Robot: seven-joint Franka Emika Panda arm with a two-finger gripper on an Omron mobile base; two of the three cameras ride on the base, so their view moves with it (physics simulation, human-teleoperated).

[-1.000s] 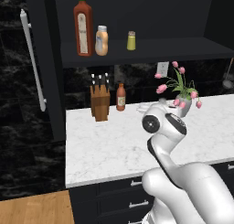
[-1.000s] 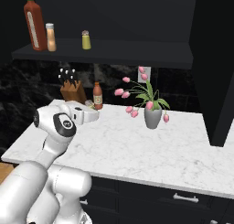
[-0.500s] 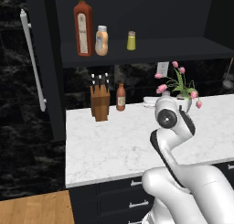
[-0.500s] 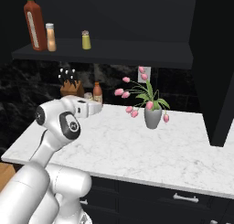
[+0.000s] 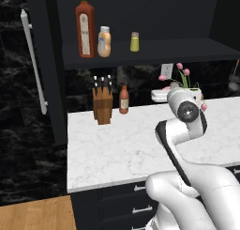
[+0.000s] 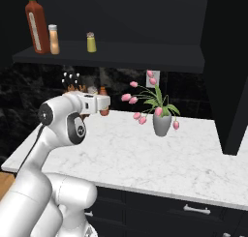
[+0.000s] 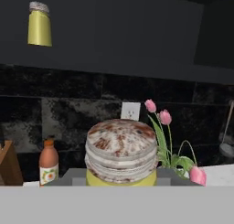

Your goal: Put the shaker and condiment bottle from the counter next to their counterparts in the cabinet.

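Note:
My gripper (image 7: pixel 121 179) is shut on the shaker (image 7: pixel 121 154), a yellow-green cylinder with a mottled greyish-brown cap that looms close in the hand view. The hand (image 6: pixel 99 101) hovers over the counter in front of the back wall, below the cabinet shelf (image 5: pixel 154 50). On that shelf stand the tall red bottle (image 5: pixel 84 27), the peach-orange condiment bottle (image 5: pixel 104 42) right beside it, and the twin yellow shaker (image 5: pixel 134 42) further right. The twin shaker (image 7: pixel 39 24) sits up and to the left in the hand view. From the left base camera, the wrist hides most of my gripper (image 5: pixel 160 95).
A knife block (image 5: pixel 102 104) and a slim red-brown bottle (image 5: pixel 123 99) stand at the back of the marble counter (image 5: pixel 117 149). A vase of pink tulips (image 6: pixel 162 120) is to the right of the hand. The cabinet door with its white bar handle (image 5: pixel 33 60) hangs open at the left.
The arm has straightened and lifted, carrying the held shaker upward and toward the back wall. The things on the shelf and counter have not moved.

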